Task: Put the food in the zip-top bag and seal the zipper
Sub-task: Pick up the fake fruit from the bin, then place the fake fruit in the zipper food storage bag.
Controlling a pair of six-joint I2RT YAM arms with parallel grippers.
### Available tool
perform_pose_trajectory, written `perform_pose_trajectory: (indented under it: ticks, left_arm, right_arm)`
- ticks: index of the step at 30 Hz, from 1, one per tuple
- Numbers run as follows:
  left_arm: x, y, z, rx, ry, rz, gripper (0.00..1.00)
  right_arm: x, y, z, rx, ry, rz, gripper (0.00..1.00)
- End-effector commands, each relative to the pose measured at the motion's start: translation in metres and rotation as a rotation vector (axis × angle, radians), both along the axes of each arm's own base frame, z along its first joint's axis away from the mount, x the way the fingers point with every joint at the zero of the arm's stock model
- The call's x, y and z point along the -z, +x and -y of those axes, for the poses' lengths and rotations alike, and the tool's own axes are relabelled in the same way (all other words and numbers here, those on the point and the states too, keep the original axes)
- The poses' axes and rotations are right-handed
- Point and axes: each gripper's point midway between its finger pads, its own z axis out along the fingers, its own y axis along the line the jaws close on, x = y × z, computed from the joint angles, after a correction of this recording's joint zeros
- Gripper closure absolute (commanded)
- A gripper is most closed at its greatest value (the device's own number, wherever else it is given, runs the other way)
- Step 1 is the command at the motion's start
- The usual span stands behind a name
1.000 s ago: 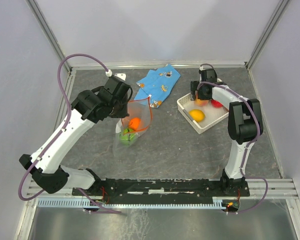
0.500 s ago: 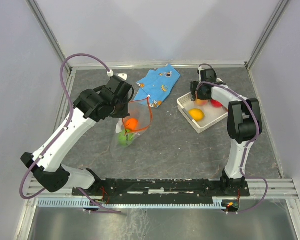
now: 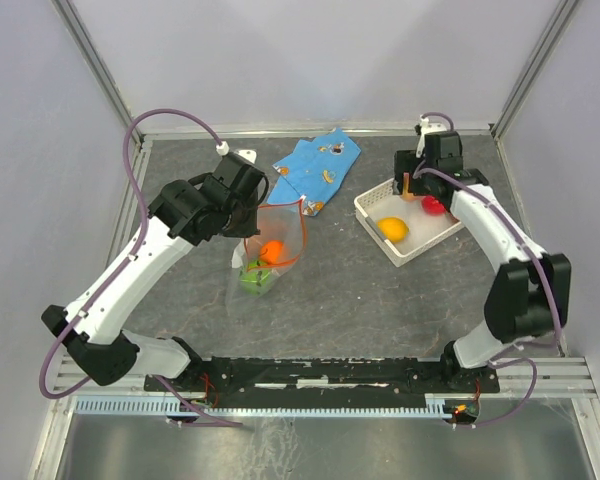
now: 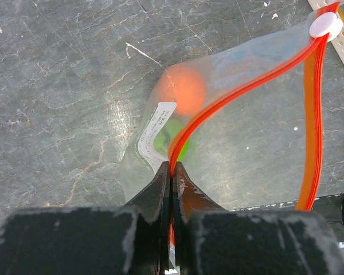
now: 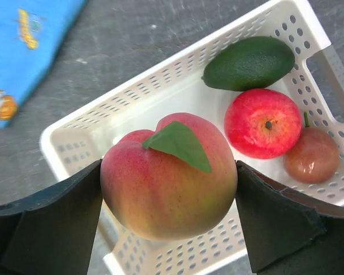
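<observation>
My left gripper [image 3: 252, 212] [image 4: 172, 172] is shut on the orange-red zipper [image 4: 241, 86] of the clear zip-top bag [image 3: 270, 245], holding its mouth open above the table. The white slider [image 4: 325, 24] sits at the zipper's far end. An orange fruit [image 4: 183, 89] and a green one [image 4: 178, 143] lie inside the bag. My right gripper [image 3: 412, 185] [image 5: 169, 183] is shut on a peach [image 5: 169, 177] with a green leaf, held above the white basket [image 3: 405, 220].
The basket [image 5: 160, 91] holds a dark green avocado [image 5: 249, 63], a red apple [image 5: 262, 123], a brownish fruit [image 5: 312, 163] and a yellow fruit [image 3: 393, 229]. A blue patterned cloth [image 3: 315, 170] lies behind the bag.
My right gripper has risen out of the basket with the peach and its arm has swung outward to the right. The left gripper and bag have barely moved.
</observation>
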Motion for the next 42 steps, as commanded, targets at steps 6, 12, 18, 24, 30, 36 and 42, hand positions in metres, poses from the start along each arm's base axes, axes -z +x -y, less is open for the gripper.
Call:
perform_pose_trajectory:
  ticks: [6,12,18,24,30,36,42]
  left_arm:
    - [-0.020,0.002,0.000,0.051,-0.027,0.079,0.97]
    - [-0.020,0.002,0.004,0.065,-0.039,0.074,0.97]
    - [-0.015,0.002,0.007,0.076,-0.044,0.065,0.97]
    - [-0.016,0.002,0.011,0.089,-0.062,0.067,0.97]
    - [-0.015,0.000,0.019,0.110,-0.095,0.058,0.97]
    - [-0.013,0.000,0.028,0.128,-0.131,0.049,0.97]
    - [-0.015,0.000,0.035,0.141,-0.166,0.048,0.97]
  right_arm:
    - [-0.092,-0.074,-0.064,-0.133,0.160,0.138,0.20]
    - [-0.135,-0.122,-0.116,-0.260,0.265,0.210,0.21]
    - [-0.170,-0.158,-0.159,-0.382,0.411,0.246,0.21]
    - [-0.198,-0.187,-0.209,-0.511,0.556,0.290,0.21]
    - [-0.208,-0.203,-0.252,-0.600,0.634,0.340,0.21]
    - [-0.189,-0.212,-0.289,-0.657,0.661,0.338,0.21]
    - [-0.138,-0.212,-0.304,-0.643,0.633,0.266,0.20]
